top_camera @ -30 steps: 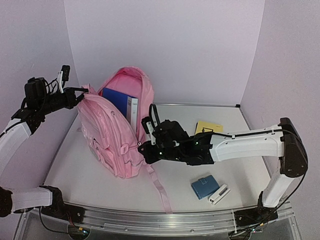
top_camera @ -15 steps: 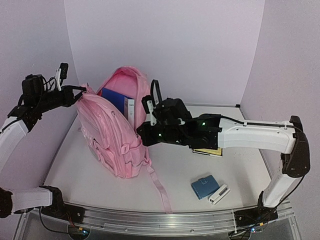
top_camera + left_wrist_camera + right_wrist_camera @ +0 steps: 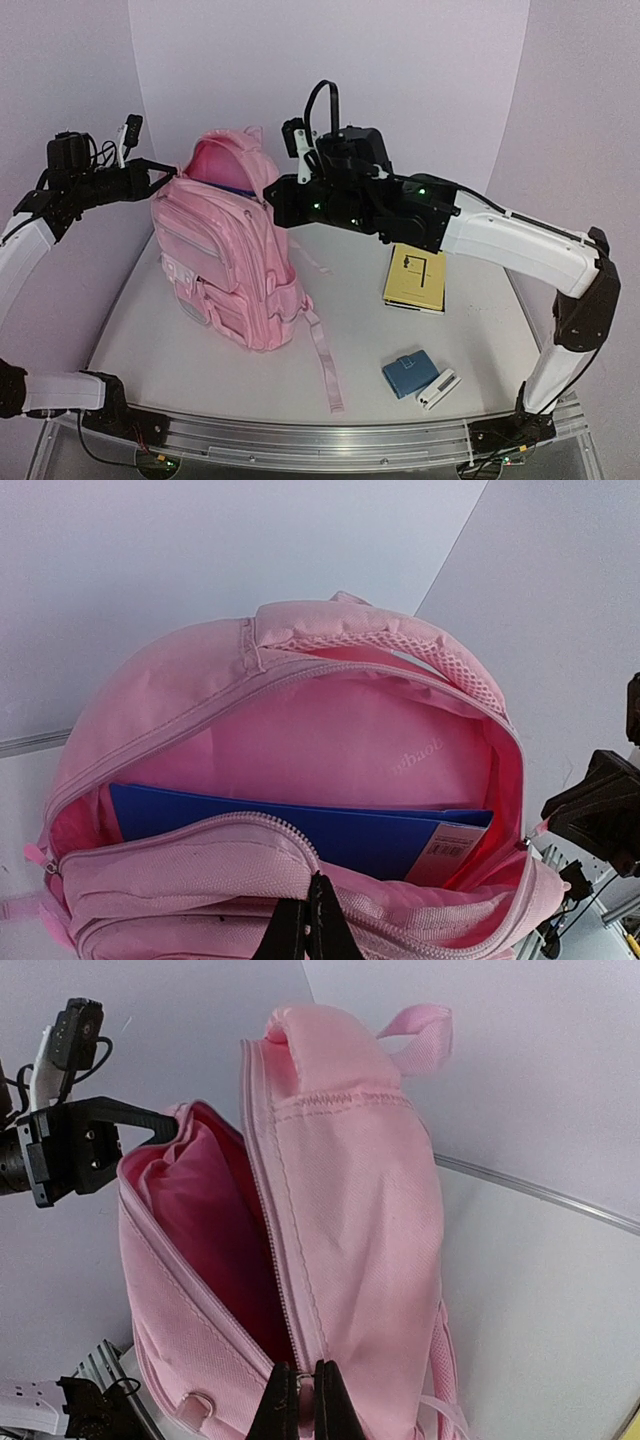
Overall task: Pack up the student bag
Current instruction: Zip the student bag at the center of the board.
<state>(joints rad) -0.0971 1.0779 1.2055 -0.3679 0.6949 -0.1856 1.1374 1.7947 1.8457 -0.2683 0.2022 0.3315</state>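
The student bag (image 3: pixel 232 268), a big light-pink backpack, stands upright at the table's left with its main compartment open. A blue folder (image 3: pixel 300 825) stands inside it. My left gripper (image 3: pixel 170 176) is shut on the front rim of the opening; in the left wrist view it (image 3: pixel 312 905) pinches the fabric by the zipper track. My right gripper (image 3: pixel 270 192) is at the right end of the opening. In the right wrist view it (image 3: pixel 302 1388) is shut on the pink zipper pull, with the left gripper (image 3: pixel 150 1125) across the opening.
A yellow notebook (image 3: pixel 415 277) lies right of the bag. A blue case (image 3: pixel 407 373) and a small white item (image 3: pixel 437 389) lie near the front right. A pink strap (image 3: pixel 326 365) trails toward the front edge. Walls stand close on three sides.
My right gripper has risen from low at the bag's side to its top right. The bag has stood up straighter and its opening has narrowed. The yellow notebook is now uncovered.
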